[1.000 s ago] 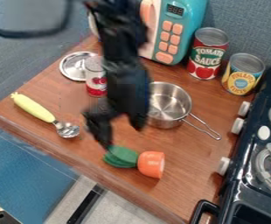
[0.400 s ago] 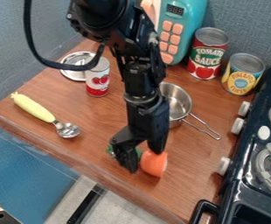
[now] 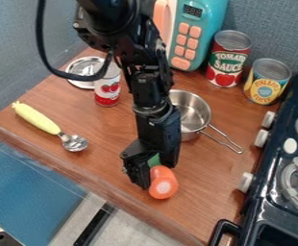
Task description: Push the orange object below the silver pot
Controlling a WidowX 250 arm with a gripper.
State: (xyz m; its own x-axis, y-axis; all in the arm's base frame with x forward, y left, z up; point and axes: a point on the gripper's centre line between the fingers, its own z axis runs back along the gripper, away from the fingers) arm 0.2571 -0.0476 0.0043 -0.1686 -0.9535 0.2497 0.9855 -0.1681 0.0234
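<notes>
The black gripper hangs low over the front part of the counter, its fingers apart on either side of the object's green top. The orange object lies on the wood just in front of the fingers, its round, pale-centred end facing the camera. Its green part shows between the fingers and is partly hidden by them. Behind and to the right of the gripper is the silver pot, its handle slanting to the lower right. The arm covers the pot's left edge.
A yellow-handled scoop lies left on the wooden counter. A small red-and-white can and a metal lid are behind it. Two larger cans and a toy microwave stand at the back; the stove is at right.
The arm came down and forward to the object, then shifted slightly left. The orange object has turned, its end swinging from facing right to facing the camera, and sits a little further left.
</notes>
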